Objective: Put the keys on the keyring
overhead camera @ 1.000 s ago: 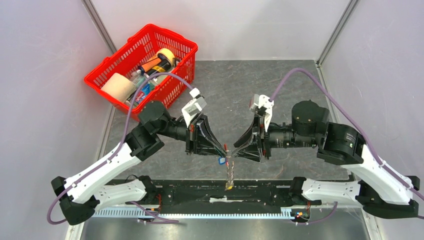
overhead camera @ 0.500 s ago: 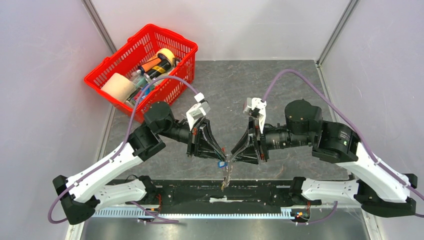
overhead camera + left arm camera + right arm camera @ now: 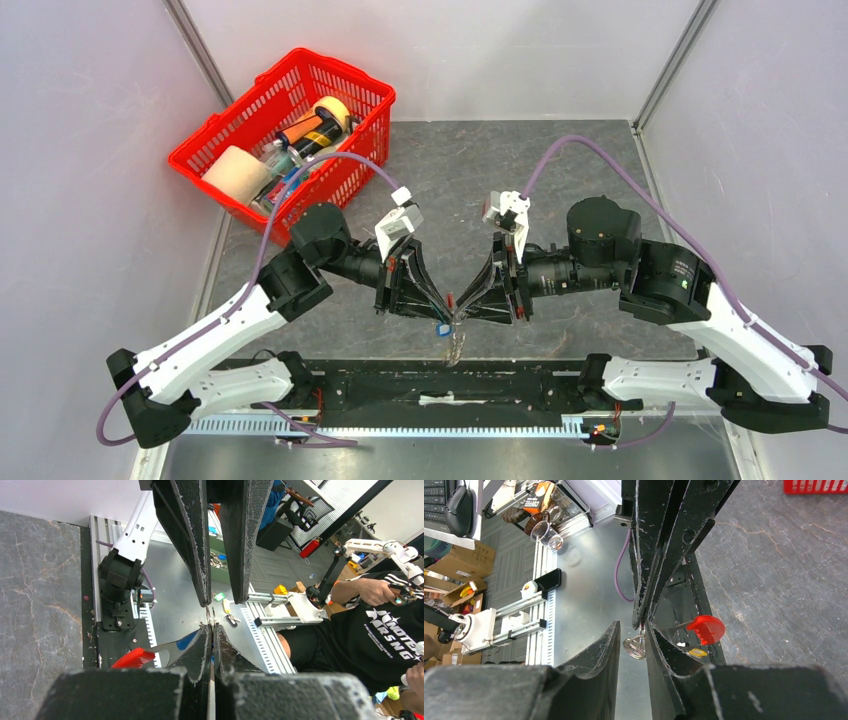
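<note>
My left gripper (image 3: 449, 312) and right gripper (image 3: 462, 314) meet tip to tip above the table's front edge. The left gripper (image 3: 212, 630) is shut on a thin silvery metal piece of the keyring, whose red crescent clip (image 3: 132, 657) sticks out to one side and also shows in the right wrist view (image 3: 706, 629). The key's blue head (image 3: 441, 326) lies against the left fingers (image 3: 187, 640). Grey-tan metal pieces (image 3: 455, 347) hang below both tips. The right gripper (image 3: 632, 632) is nearly closed, with a silver ring (image 3: 635, 646) between its fingers.
A red basket (image 3: 200, 150) with a tape roll, bottles and other items stands at the back left. The black base rail (image 3: 440, 385) runs under the grippers. Grey walls close in on both sides.
The right gripper has shifted slightly left and closer to the left one. The hanging metal pieces have swung up and now reach less far down than a second ago.
</note>
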Tool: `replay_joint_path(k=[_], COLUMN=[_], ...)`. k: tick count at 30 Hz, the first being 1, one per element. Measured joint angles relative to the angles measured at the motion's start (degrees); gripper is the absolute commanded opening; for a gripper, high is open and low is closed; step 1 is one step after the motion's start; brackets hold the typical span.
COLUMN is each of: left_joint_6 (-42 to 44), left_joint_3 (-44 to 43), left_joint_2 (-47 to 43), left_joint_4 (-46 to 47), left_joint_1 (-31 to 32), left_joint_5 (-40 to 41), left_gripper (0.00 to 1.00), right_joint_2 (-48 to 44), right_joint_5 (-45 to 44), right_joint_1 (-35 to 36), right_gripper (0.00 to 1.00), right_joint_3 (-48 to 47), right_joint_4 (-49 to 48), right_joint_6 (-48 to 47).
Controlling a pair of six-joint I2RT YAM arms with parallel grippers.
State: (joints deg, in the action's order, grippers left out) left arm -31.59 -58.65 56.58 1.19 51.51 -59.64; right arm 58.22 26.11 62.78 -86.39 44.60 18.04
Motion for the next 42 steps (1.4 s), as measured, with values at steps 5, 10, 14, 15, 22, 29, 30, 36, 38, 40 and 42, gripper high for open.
replay_joint_path(k=[5,10,14,15,22,29,30,36,38,40,42], left_joint_6=[0.02,0.02,0.0,0.0,0.0,0.0,0.0,0.0,0.0,0.0,0.0], left_joint_3=[0.0,0.0,0.0,0.0,0.0,0.0,0.0,0.0,0.0,0.0,0.0], left_joint_2=[0.02,0.02,0.02,0.02,0.02,0.07,0.07,0.07,0.07,0.07,0.07], left_joint_4=[-0.28,-0.31,-0.31,-0.31,-0.28,-0.35,-0.37,-0.42,-0.37,-0.37,-0.35], left_joint_1=[0.0,0.0,0.0,0.0,0.0,0.02,0.02,0.13,0.11,0.11,0.11], left_joint_5=[0.0,0.0,-0.02,0.0,0.0,0.0,0.0,0.02,0.04,0.09,0.09], left_gripper=[0.02,0.02,0.02,0.02,0.02,0.02,0.02,0.02,0.02,0.02,0.02], right_joint_2=[0.07,0.52,0.87,0.9,1.07,1.75,1.81,1.9,1.9,1.88,1.88], right_joint_5=[0.04,0.13,0.17,0.17,0.7,0.96,1.01,1.07,1.07,1.11,1.16], right_joint_1=[0.0,0.0,0.0,0.0,0.0,0.0,0.0,0.0,0.0,0.0,0.0], right_gripper=[0.31,0.31,0.29,0.28,0.25,0.23,0.23,0.23,0.23,0.23,0.22], right_joint_3=[0.0,0.0,0.02,0.02,0.04,0.04,0.04,0.04,0.11,0.26,0.5], right_joint_4=[-0.02,-0.22,-0.2,-0.22,-0.17,-0.22,-0.2,0.02,0.52,0.81,0.98], right_joint_6=[0.0,0.0,-0.02,-0.02,-0.07,-0.09,-0.15,-0.57,-0.72,-0.79,-0.96])
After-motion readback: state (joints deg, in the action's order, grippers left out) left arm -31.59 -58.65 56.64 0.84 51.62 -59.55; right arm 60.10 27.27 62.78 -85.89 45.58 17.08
